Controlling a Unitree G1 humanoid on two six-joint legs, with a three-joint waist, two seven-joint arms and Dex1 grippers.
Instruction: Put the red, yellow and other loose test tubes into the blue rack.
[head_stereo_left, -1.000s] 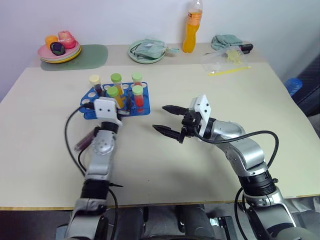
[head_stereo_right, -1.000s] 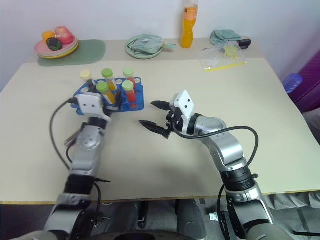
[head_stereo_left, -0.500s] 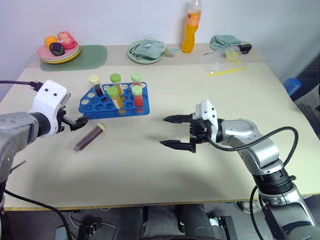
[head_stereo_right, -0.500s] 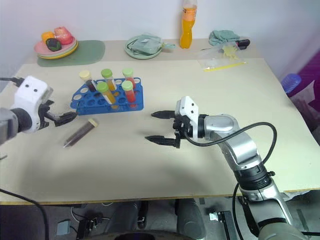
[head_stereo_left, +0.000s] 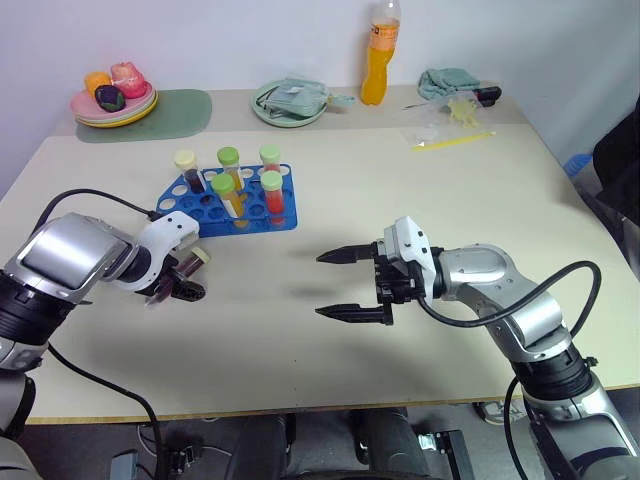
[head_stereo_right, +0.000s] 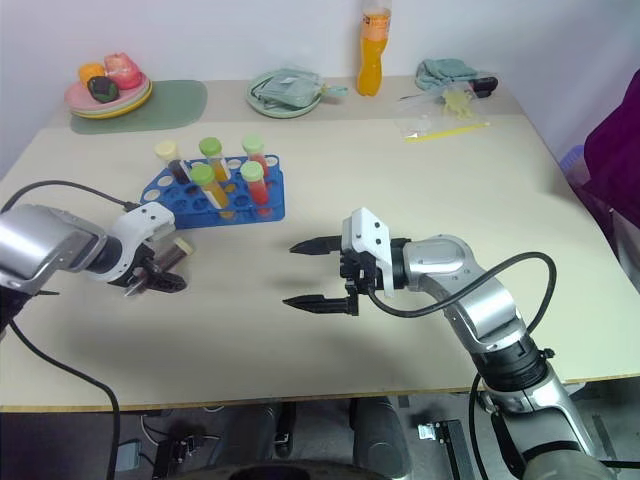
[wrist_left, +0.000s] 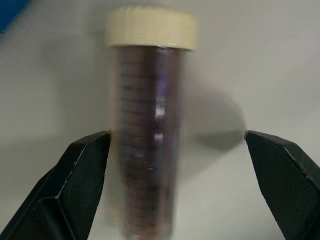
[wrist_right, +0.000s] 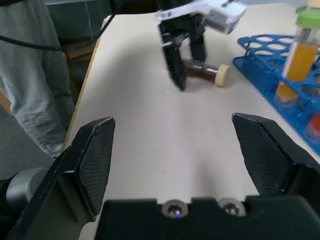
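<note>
On the pale beige worktop one clear plastic test tube of dark purple-brown liquid with a cream screw cap lies flat on its side, just in front of the bright blue plastic rack with rows of round holes, where five capped tubes stand upright. The left gripper points down over the lying tube, jaws spread wide on either side of it and not clamped, apparently lined up for a grasp. The right gripper hangs well apart, jaws open and empty, probably keeping clear.

A beige table carries the blue rack at ten o'clock, a dark cream-capped tube lying loose at nine, and a clear plastic bag at one.
</note>
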